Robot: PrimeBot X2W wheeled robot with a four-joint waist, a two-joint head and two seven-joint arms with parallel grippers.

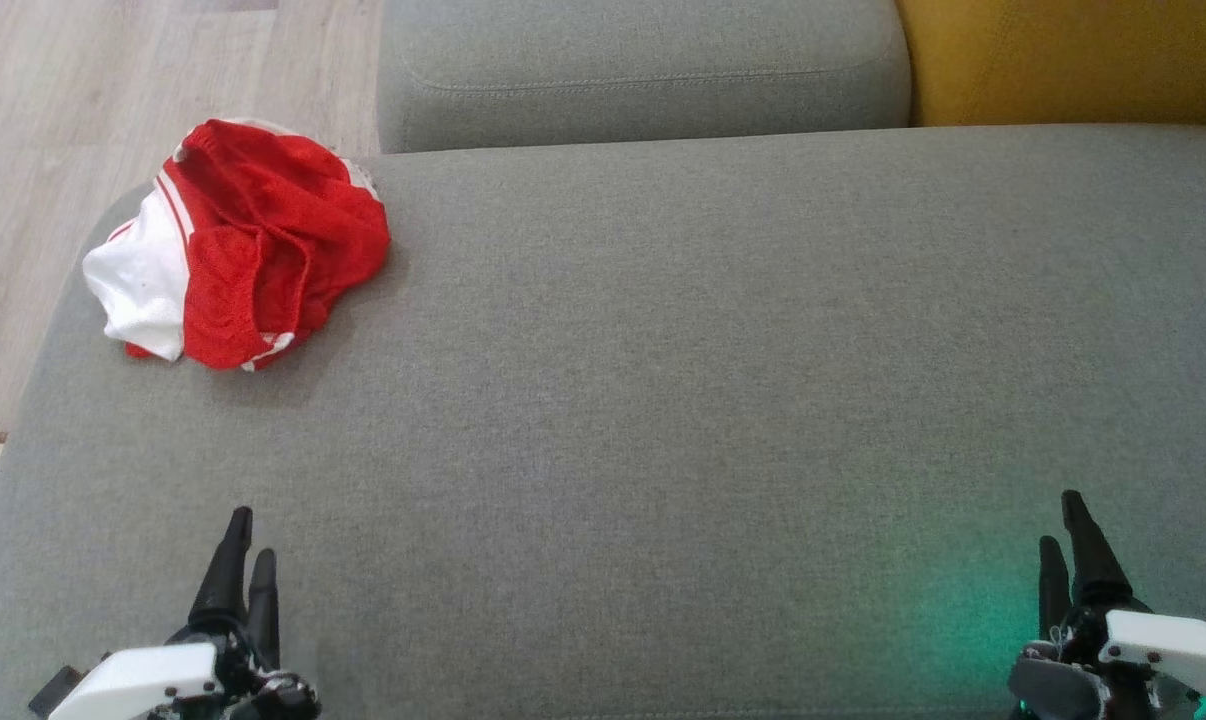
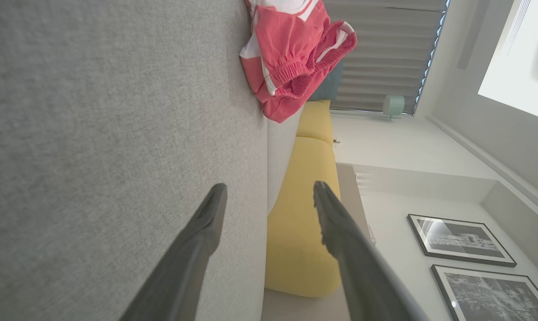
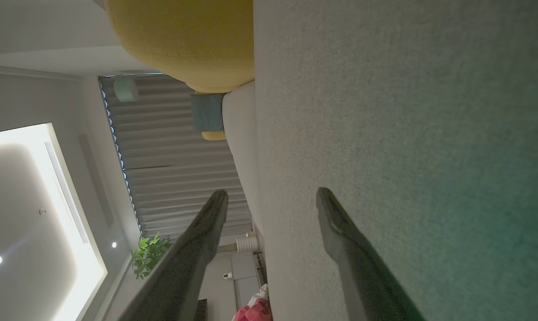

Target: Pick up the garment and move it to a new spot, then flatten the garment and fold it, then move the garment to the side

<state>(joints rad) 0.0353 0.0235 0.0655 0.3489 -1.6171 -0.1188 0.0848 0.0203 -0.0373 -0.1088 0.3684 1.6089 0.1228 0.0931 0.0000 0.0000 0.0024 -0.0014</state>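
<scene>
left gripper (image 1: 251, 532) and right gripper (image 1: 1061, 518) were spread, empty; garment (image 1: 243, 255) lay crumpled at grey sofa (image 1: 663, 350) corner, yellow cushion (image 1: 1063, 60) well apart.

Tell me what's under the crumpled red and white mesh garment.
The crumpled red and white mesh garment lies on the grey woven fabric cushion, at its corner by the wooden floor. Whatever lies beneath its bunched folds is covered.

The left gripper (image 1: 245, 545) sits low at the robot's left – fingers parted, holding nothing. The right gripper (image 1: 1068, 540) mirrors it at the right, likewise spread and empty.
</scene>
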